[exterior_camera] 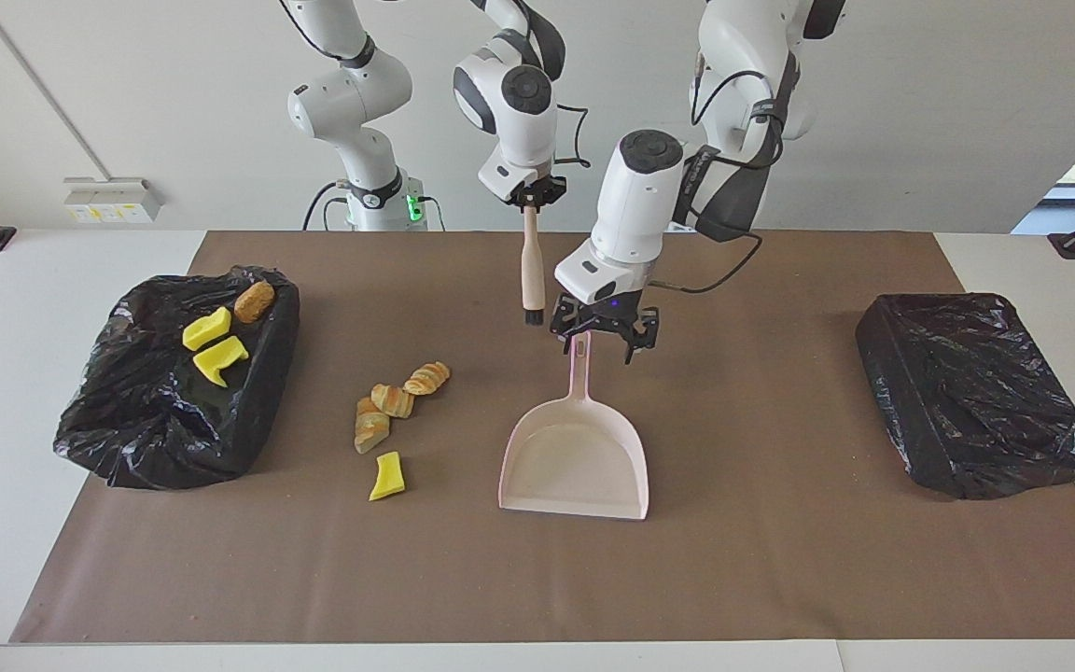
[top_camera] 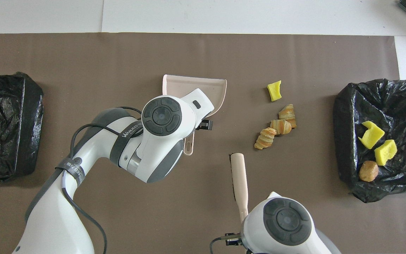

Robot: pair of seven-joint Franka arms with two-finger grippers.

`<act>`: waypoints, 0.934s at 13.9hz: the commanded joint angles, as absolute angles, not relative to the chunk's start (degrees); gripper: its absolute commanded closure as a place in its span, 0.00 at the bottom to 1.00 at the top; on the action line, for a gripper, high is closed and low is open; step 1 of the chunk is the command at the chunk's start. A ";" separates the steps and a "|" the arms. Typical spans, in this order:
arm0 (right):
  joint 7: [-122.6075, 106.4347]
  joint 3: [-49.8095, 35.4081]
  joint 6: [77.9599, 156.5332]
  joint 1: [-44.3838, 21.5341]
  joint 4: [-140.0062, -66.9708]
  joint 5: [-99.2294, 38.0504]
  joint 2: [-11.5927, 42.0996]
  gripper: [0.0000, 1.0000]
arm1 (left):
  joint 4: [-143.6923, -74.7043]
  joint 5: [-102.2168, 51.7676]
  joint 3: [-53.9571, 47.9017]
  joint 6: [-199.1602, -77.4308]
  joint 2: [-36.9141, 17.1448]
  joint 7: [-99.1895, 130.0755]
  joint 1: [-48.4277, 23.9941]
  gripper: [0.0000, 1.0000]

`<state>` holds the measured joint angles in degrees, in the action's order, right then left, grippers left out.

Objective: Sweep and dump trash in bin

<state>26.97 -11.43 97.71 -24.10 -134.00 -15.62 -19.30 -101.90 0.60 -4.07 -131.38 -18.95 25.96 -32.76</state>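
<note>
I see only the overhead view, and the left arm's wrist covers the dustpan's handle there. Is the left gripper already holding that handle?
Observer: Not yet. In the facing view the left gripper is still well above the dustpan handle, with its jaws open.
Operator: And the brush, does it touch the mat?
Observer: No. The right gripper is shut on it and holds it roughly level, above the mat.
</note>
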 commanded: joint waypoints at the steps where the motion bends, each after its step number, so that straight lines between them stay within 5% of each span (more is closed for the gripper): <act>1: 16.91 -11.78 94.06 -15.24 -134.21 -13.46 -22.23 1.00 | -106.43 1.76 -3.34 -135.09 -17.05 26.72 -33.40 0.00; 6: 4.68 -11.95 96.66 0.59 -132.02 -4.77 -18.47 1.00 | -109.06 1.76 -3.43 -135.70 -16.44 27.77 -34.01 0.00; 10: 4.30 -12.04 104.92 2.90 -130.25 6.40 -9.34 1.00 | -110.48 1.67 -3.52 -136.23 -15.91 27.69 -34.01 0.00; 13: 6.59 -12.13 108.01 3.16 -130.34 9.74 -4.76 1.00 | -110.57 1.67 -3.52 -135.79 -15.82 26.90 -34.01 0.21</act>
